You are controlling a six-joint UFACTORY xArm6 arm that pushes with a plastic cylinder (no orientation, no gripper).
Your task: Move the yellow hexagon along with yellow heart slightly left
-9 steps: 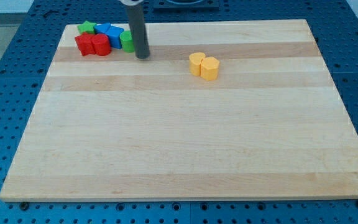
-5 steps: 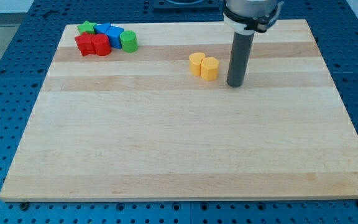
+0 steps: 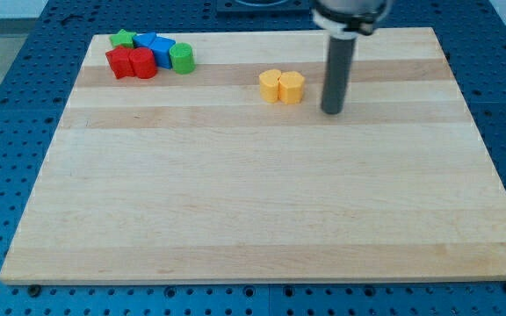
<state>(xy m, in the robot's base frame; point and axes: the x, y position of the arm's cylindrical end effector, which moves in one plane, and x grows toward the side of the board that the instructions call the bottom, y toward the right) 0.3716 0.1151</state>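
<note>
Two yellow blocks stand touching on the wooden board, upper middle. The left one looks like the yellow heart; the right one looks like the yellow hexagon, though the shapes are hard to tell apart. My dark rod comes down from the view's top, and my tip rests on the board to the right of the yellow pair, a little lower, with a small gap between it and the hexagon.
A cluster of blocks sits at the board's top left corner: a green star, two blue blocks, two red blocks and a green cylinder. A blue perforated table surrounds the board.
My tip swept from beside the green cylinder across to the right of the yellow pair. The yellow blocks have shifted a little left and up, now lying side by side.
</note>
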